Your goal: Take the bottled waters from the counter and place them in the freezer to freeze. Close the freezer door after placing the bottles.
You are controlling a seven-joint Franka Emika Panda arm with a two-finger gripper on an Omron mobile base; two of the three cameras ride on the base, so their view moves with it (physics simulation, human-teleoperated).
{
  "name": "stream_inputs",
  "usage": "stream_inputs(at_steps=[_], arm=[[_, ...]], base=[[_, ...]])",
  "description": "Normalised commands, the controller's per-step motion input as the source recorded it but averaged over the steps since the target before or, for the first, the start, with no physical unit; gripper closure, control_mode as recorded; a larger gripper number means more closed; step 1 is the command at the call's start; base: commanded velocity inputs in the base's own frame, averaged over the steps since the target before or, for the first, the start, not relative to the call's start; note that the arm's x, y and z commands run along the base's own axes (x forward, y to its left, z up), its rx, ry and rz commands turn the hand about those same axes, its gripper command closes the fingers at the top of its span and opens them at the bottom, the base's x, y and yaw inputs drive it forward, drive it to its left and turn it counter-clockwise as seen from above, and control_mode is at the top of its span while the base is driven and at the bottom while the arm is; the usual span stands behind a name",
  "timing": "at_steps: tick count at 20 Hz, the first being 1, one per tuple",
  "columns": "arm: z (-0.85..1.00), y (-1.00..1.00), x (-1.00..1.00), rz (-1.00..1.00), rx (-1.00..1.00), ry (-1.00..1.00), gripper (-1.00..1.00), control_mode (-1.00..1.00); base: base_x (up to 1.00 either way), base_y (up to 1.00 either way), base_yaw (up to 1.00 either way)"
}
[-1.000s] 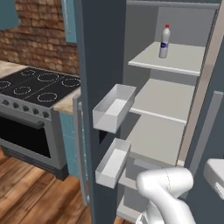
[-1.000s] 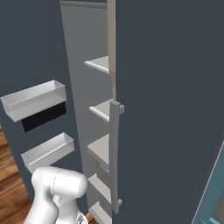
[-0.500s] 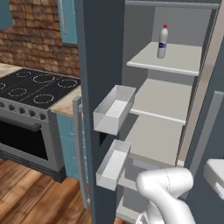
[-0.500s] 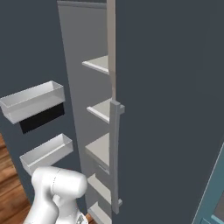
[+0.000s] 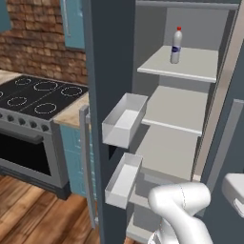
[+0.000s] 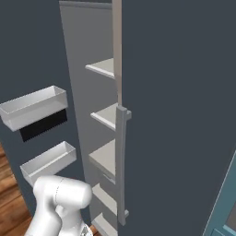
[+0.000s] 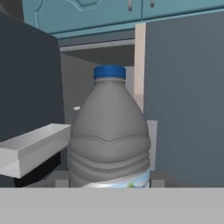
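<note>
A grey-blue bottled water (image 7: 109,135) with a dark blue cap stands upright right in front of the hand camera, and my gripper is shut on it; the fingertips are hidden low behind it. The whitish bottled water (image 5: 176,45) with a red cap and blue label stands on an upper shelf of the freezer (image 5: 186,66). The freezer door (image 5: 102,71) stands open to the left, its white bins (image 5: 124,121) facing inward. My arm's white elbow (image 5: 178,202) is low before the freezer's lower shelves. A strip of counter (image 5: 71,112) shows left of the door.
A black stove (image 5: 38,95) with an oven sits at the left before a brick wall. A closed dark door (image 6: 184,115) with a grey bar handle (image 6: 120,161) flanks the freezer on the right. Teal cupboards (image 7: 87,13) hang above. Several pale shelves (image 5: 176,112) lie bare.
The whole picture has shifted only slightly, so the camera has barely moved. The grey-blue bottle stays in my grip and the whitish bottle stays on its shelf.
</note>
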Motion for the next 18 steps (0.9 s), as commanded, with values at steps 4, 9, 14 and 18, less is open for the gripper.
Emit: stream_inputs(at_steps=[4, 9, 14, 18], arm=[[0.0, 0.0, 0.0, 0.0, 0.0, 0.0, 1.0, 1.0], [0.0, 0.0, 0.0, 0.0, 0.0, 0.0, 1.0, 1.0], [0.0, 0.0, 0.0, 0.0, 0.0, 0.0, 1.0, 1.0], [0.0, 0.0, 0.0, 0.0, 0.0, 0.0, 1.0, 1.0]], base=[[0.04, 0.02, -0.17], [0.26, 0.12, -0.18], [0.52, 0.03, -0.11], [0.57, 0.0, -0.01]])
